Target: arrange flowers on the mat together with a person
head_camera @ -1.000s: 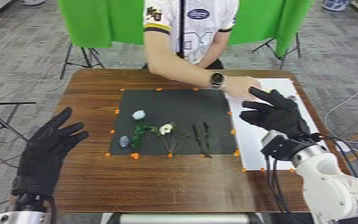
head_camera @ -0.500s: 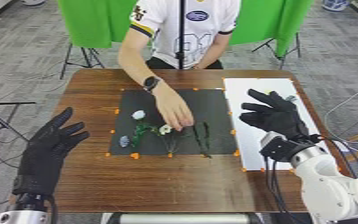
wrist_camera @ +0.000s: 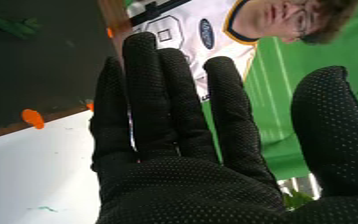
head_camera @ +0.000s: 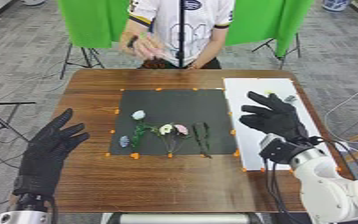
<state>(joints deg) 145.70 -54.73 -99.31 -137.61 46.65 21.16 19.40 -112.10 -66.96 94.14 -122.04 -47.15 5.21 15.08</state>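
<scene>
Black-gloved right hand (head_camera: 269, 118) spread wide, I judged us mid-arrangement: stemmed pink and white flowers (head_camera: 166, 129) lay on the square black mat (head_camera: 171, 105), and the small green sprig (head_camera: 290, 99) on white paper (head_camera: 254, 89) seemed next to pinch.

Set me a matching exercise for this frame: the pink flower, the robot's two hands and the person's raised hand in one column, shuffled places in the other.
1. pink flower
2. left hand
3. right hand
4. person's raised hand

A. over the white sheet
B. past the far edge of the table
C. on the dark mat
D. at the table's left side

Pairs: 1-C; 2-D; 3-A; 4-B
</scene>
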